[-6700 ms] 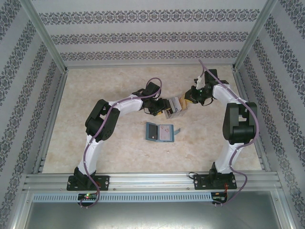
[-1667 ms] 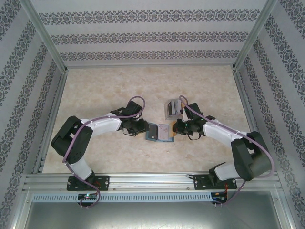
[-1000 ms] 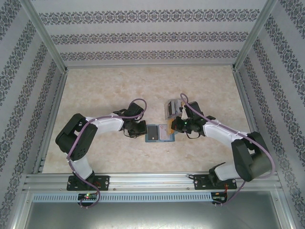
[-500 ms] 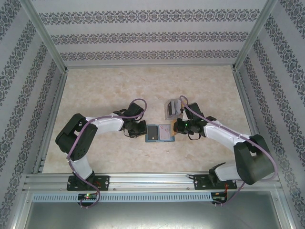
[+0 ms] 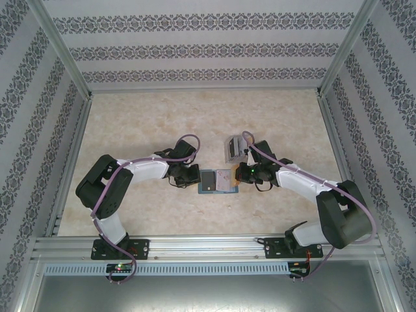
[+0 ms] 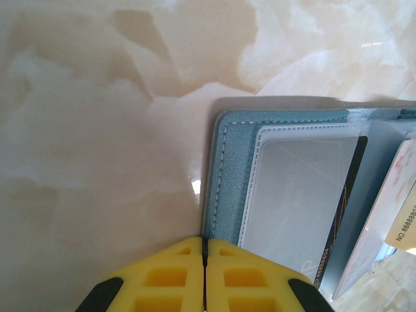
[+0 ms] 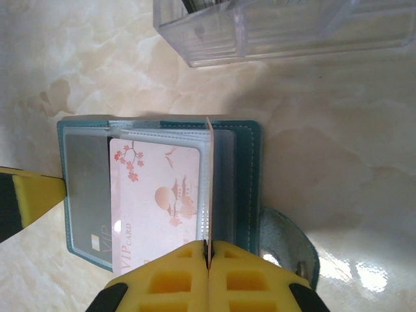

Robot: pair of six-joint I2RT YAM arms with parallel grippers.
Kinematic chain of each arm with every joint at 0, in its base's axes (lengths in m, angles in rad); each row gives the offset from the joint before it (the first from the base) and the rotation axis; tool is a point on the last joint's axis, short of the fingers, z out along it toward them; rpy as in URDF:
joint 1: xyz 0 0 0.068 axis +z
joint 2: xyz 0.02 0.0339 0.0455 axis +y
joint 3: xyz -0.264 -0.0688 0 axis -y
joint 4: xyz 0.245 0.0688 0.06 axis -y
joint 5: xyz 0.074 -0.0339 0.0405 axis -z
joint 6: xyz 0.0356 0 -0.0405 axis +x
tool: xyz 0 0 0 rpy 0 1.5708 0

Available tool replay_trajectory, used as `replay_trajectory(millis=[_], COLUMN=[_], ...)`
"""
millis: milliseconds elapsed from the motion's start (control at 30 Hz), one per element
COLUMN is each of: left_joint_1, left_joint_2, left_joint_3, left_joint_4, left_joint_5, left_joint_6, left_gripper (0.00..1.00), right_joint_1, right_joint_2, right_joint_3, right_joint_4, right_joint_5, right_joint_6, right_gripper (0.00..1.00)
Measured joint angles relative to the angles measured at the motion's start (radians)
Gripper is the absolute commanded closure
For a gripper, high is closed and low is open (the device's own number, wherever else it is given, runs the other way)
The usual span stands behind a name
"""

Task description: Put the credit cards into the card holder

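Observation:
The teal card holder (image 5: 218,181) lies open on the table between both grippers. In the right wrist view a whitish credit card with pink blossoms (image 7: 159,201) and a dark grey one (image 7: 88,188) sit in its clear pockets. My right gripper (image 7: 208,246) is shut on a thin card (image 7: 208,182) seen edge-on, standing upright over the card holder's (image 7: 247,169) right-hand pockets. My left gripper (image 6: 205,242) is shut, its tips resting at the outer edge of the card holder (image 6: 231,169), the edge pinched between them. From above, the left gripper (image 5: 195,177) and right gripper (image 5: 239,174) flank it.
A clear plastic box (image 5: 233,148) stands just behind the card holder, close to the right wrist, its wall (image 7: 286,29) near in that view. The card holder's strap tab (image 7: 286,240) lies on the table beside the right fingers. Bare marble-patterned tabletop surrounds everything, ringed by metal rails.
Both arms came down from the clear box to the card holder. Over the last second the right gripper edged slightly rightward with its card; the left arm held still.

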Motion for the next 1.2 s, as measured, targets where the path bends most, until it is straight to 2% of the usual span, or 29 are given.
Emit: replay_trajectory(millis=[367, 800, 1200], left_joint_1=[0.0, 0.0, 0.0], left_joint_2=[0.0, 0.0, 0.0], left_joint_3=[0.0, 0.0, 0.0], left_joint_4=[0.0, 0.0, -0.001], left_joint_5=[0.0, 0.0, 0.0], left_joint_6=[0.0, 0.0, 0.0], left_gripper=[0.93, 0.93, 0.93], right_joint_1=[0.0, 0.0, 0.0], right_joint_2=[-0.081, -0.023, -0.037], right_joint_3=[0.001, 0.002, 0.002], right_joint_4=[-0.053, -0.04, -0.003], right_joint_5=[0.047, 0.035, -0.011], right_joint_6=[-0.022, -0.023, 0.013], right_gripper=[0.95, 0.96, 0.95])
